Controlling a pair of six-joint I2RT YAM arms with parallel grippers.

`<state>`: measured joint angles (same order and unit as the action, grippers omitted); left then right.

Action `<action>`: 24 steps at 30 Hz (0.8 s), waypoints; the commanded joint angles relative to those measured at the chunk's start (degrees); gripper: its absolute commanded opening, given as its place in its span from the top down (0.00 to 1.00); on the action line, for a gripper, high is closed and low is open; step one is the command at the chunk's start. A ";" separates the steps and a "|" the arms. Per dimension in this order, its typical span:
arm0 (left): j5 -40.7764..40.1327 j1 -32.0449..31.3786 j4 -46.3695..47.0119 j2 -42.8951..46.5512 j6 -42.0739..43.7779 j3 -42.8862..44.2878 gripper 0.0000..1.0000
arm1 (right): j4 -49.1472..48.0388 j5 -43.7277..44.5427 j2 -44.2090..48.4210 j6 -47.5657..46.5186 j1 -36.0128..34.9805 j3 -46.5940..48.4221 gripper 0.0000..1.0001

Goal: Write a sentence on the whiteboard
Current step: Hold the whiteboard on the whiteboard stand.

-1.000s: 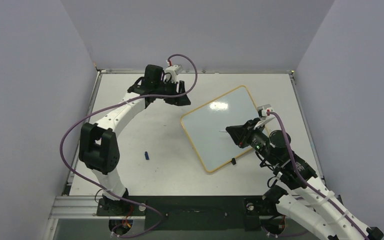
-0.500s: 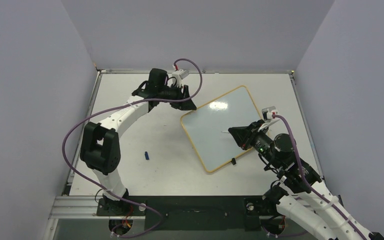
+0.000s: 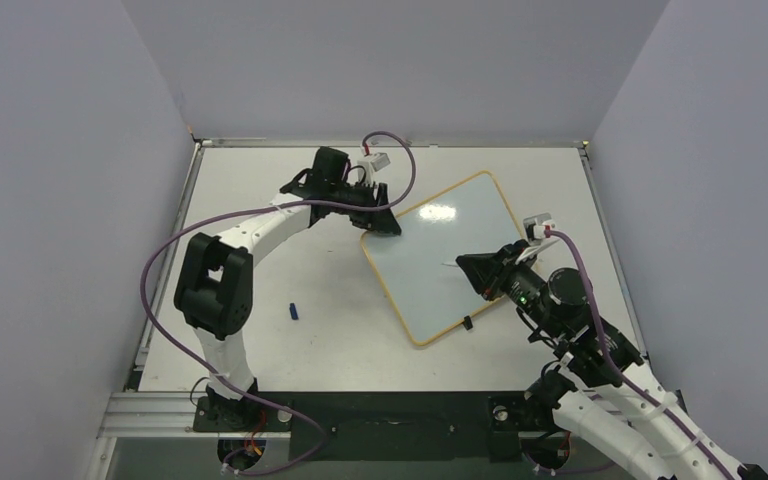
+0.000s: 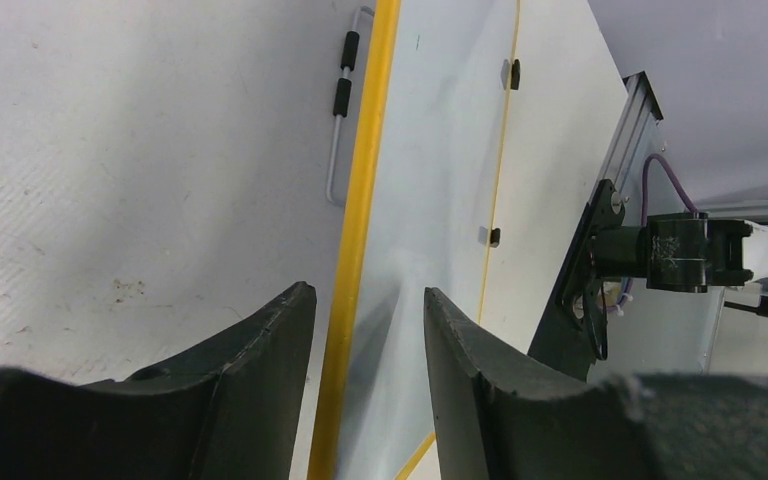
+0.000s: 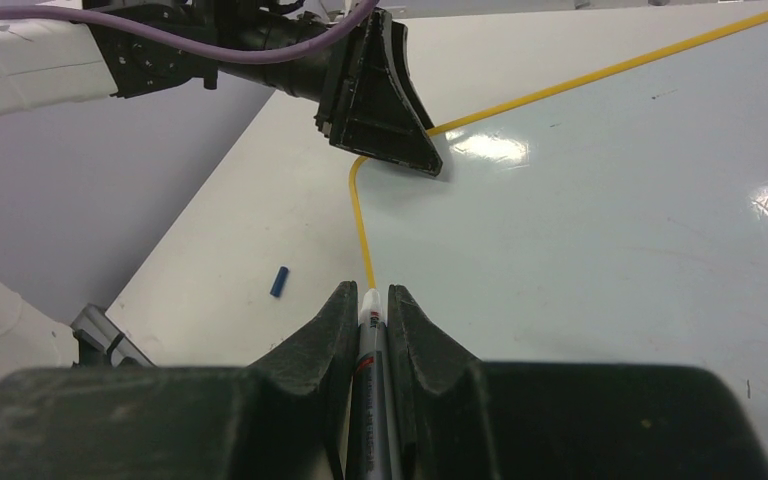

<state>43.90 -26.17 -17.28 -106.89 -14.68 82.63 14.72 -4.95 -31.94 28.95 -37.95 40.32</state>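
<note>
While the whiteboard [image 3: 440, 255] lies face up right of centre on the table [image 3: 340, 330], turned corner-on to me, I read its surface as bare: no stroke of the sentence shows in any view.

Left gripper [image 3: 378, 222]: at the board's left corner, fingers [image 4: 260, 340] spread to either side of the yellow frame [image 4: 360, 200], which runs up between them. Neither finger appears to press it. I judge this posture a brace, so that the board will not slide or pivot under pen pressure.

Right gripper [image 5: 370, 296]: fingers pinched on a marker [image 5: 370, 350], uncapped, tip forward over the board's middle. Whether the tip meets the surface I cannot tell.

A small blue cap [image 3: 294, 311] lies well apart on the table, left of the board. Writing, in my estimate, has not begun.
</note>
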 commanded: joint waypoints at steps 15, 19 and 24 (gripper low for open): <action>-0.41 -3.03 -4.69 -0.29 1.68 6.73 1.00 | -26.20 7.52 -8.04 -1.78 -5.77 -10.53 1.00; -1.04 -3.33 -5.12 -0.07 1.42 7.18 1.00 | -39.55 14.83 -9.85 -5.82 -11.75 -16.63 1.00; -1.84 -3.80 -5.35 0.47 1.49 6.96 1.00 | -51.87 16.63 -12.56 -7.03 -12.46 -21.80 1.00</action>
<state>46.46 -29.04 -21.45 -106.98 -17.17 87.81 -20.23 6.50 -43.07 24.56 -49.98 20.45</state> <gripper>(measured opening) 0.055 0.100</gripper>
